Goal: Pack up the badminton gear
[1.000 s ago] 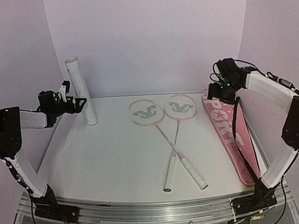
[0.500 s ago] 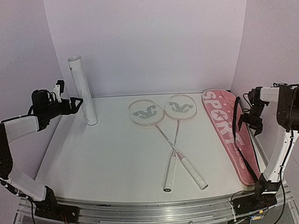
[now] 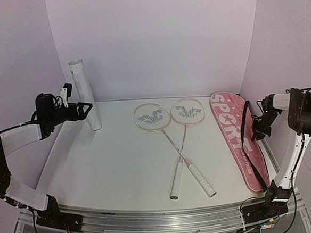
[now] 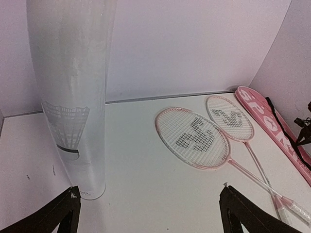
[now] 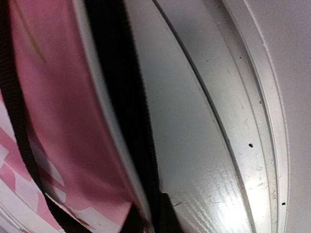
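Two white-framed rackets (image 3: 152, 117) (image 3: 187, 111) lie crossed at mid-table, handles toward me; the left wrist view shows their heads (image 4: 194, 138) (image 4: 229, 118). My left gripper (image 3: 84, 107) (image 4: 149, 194) hangs open just left of the tall white tube (image 3: 86, 100) (image 4: 73, 97), with nothing between its fingers. A shuttlecock shape (image 4: 68, 128) shows on the tube's side. My right gripper (image 3: 257, 130) (image 5: 155, 218) is shut low at the right edge of the pink bag (image 3: 234, 137) (image 5: 58, 121), its fingertips on the bag's black zipper strip (image 5: 126, 97).
The bag lies along the table's right side, beside the raised metal table rim (image 5: 252, 97). A black strap (image 3: 245, 122) runs down the bag. White walls close in the back and both sides.
My right arm swung from the bag's far end down to its right edge, then its jaws closed. My left gripper shifted slightly toward the tube and stayed open.
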Tool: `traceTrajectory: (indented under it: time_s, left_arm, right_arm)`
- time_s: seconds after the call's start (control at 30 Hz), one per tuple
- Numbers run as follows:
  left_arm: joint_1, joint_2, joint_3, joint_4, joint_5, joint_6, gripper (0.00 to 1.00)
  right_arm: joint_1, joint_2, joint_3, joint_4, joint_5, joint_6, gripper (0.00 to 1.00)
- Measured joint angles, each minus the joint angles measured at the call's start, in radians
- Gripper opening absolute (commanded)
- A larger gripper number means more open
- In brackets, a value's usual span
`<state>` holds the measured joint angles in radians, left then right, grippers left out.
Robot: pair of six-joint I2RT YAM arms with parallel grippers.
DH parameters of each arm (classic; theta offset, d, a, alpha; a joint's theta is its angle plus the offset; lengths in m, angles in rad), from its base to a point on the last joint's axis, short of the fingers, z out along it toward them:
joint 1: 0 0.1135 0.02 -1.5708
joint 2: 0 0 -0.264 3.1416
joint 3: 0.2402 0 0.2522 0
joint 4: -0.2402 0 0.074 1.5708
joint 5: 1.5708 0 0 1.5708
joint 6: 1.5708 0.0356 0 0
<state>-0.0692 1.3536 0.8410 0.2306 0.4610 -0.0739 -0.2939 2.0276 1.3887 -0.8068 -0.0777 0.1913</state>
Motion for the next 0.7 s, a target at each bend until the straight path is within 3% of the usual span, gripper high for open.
traceTrajectory:
  time_s: [0.2,0.37,0.7]
  left_arm:
    - [-0.028,-0.028,-0.013,0.022,-0.001,0.016,0.97]
    - [-0.097,-0.098,-0.036,0.026,0.014,0.077,0.90]
    - [-0.244,-0.225,-0.048,-0.048,0.051,0.147,0.79]
  right_arm:
    - [0.008,-0.051,-0.024,0.008,-0.040,-0.015,0.00]
    - [0.060,-0.200,0.007,-0.024,-0.010,0.013,0.00]
    - [0.389,-0.541,0.144,0.003,0.131,0.204,0.00]
